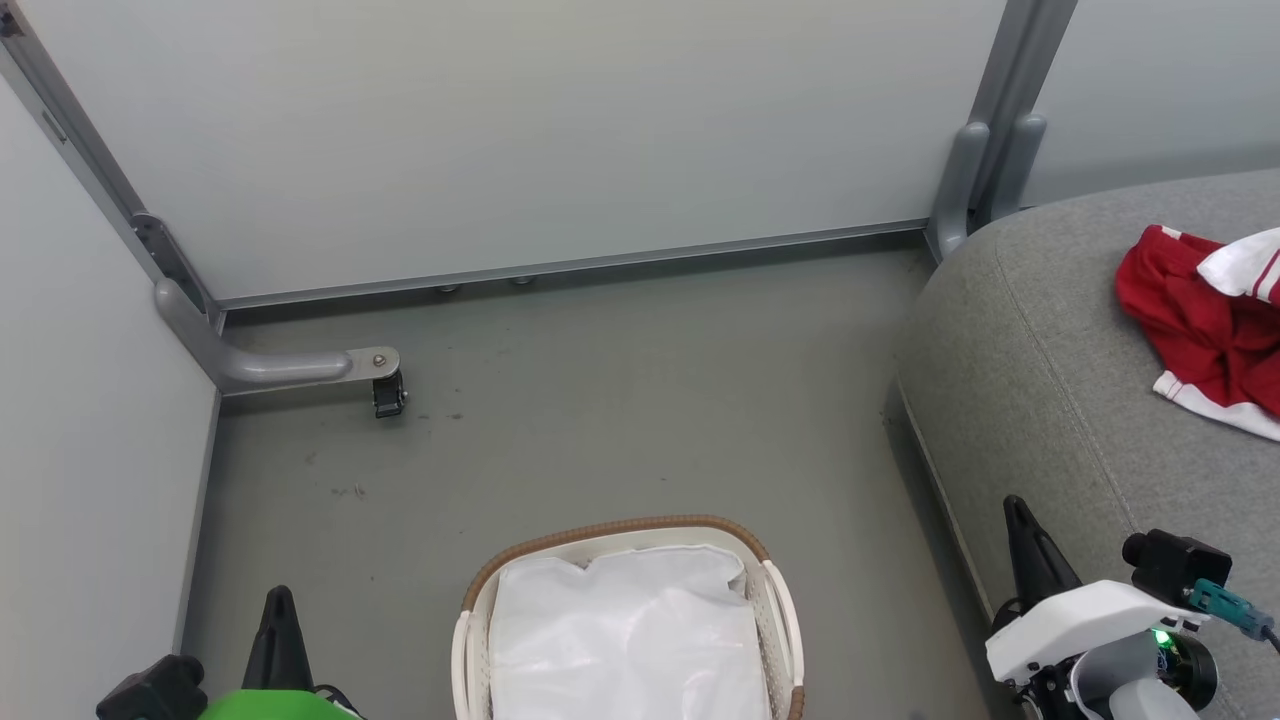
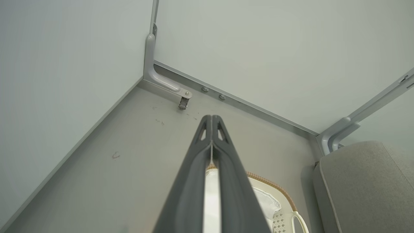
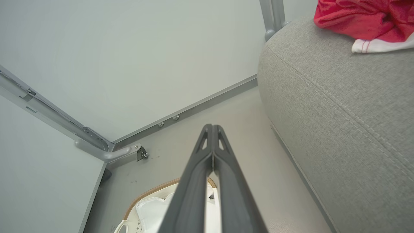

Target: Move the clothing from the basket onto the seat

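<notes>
Left tool [image 1: 280,598], right tool [image 1: 1013,505] both closed, empty; limp red white-trimmed fabric clothing [image 1: 1200,325] at 2 o'clock, I'd pinch any fold.

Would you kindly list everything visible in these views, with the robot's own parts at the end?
clothing: one heap, red with white trim, on the seat at far right
seat: one, grey, right side
basket: one, white with brown rim, on the floor, bottom centre
liner: one, white, inside the basket
floor: one, grey, between panels and seat
wall panels: several, pale grey, behind and left
frame feet: three, grey, at the panel joints
left tool: one, dark, shut, left of basket
right tool: one, dark, shut, beside the seat
</notes>
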`<state>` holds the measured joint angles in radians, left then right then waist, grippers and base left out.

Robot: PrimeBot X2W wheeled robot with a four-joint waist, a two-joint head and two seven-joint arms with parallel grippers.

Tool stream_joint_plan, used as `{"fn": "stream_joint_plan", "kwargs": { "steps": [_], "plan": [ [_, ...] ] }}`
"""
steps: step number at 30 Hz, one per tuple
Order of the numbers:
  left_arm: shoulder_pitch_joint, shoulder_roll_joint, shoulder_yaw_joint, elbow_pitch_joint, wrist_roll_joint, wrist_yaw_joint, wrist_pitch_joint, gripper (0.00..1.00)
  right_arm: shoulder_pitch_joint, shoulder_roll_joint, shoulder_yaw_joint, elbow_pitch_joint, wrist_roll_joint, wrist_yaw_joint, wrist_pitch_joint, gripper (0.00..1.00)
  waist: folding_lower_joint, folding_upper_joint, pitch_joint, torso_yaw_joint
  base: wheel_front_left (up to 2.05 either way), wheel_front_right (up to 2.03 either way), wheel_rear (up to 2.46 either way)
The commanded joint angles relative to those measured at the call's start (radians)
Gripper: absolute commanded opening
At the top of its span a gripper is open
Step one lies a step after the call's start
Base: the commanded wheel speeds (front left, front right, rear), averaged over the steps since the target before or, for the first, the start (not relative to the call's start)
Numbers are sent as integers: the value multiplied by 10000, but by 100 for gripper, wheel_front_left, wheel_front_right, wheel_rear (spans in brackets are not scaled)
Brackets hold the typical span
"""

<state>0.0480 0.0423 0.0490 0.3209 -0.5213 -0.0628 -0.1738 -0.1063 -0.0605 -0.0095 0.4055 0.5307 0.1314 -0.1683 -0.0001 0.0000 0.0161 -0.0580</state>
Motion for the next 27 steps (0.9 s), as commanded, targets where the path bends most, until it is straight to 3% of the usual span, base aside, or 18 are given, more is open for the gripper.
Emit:
{"fn": "stream_joint_plan", "kwargs": {
  "steps": [1,27],
  "plan": [
    [-314,46,57,-184,-414,-75,88,0,-107,-42,-66,-215,404,-2,78,0,1,0,-2,7,0,0,0],
    [-791,69,268,-405,-4036,-288,1046,0,-85,3,-407,-720,3997,-5,1022,0,1,0,-33,148,0,0,0]
  ]
}}
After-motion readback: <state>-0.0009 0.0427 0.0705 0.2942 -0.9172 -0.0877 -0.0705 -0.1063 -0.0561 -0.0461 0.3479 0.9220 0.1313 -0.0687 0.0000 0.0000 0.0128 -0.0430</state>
